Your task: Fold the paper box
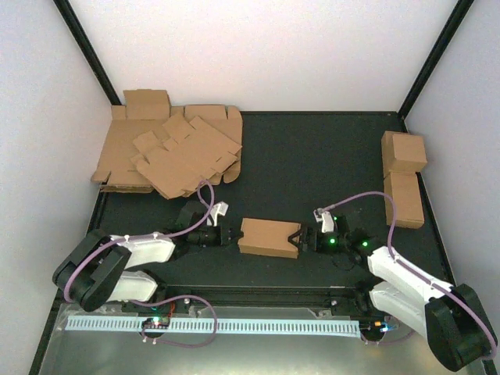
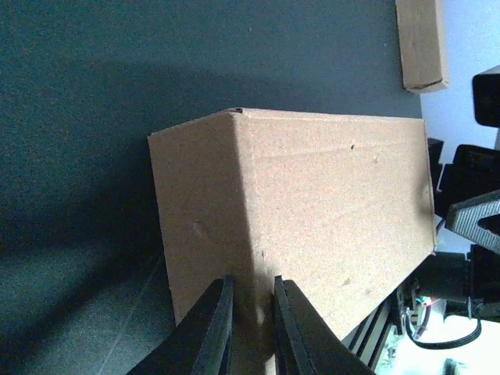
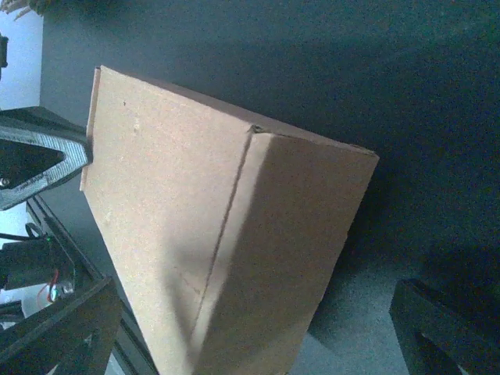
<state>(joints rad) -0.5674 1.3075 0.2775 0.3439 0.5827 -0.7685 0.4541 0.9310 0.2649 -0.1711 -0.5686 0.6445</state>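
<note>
Two grippers flank the paper box (image 1: 268,237) I'm watching: left gripper (image 1: 232,234) nearly closed against one end, right gripper (image 1: 300,239) spread wide around the other.

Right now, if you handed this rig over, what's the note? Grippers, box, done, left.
Left gripper: fingers nearly together at the left end of the box; can't tell whether they pinch cardboard.
Right gripper: open, fingers straddling the box's right end.
Box: lies between the two grippers, folded into a closed carton.
Done: folding looks complete; no loose flaps show in any view.
Left: probably let go, back off, and move it to the finished boxes at far right. The flat blanks are stacked at far left.
</note>
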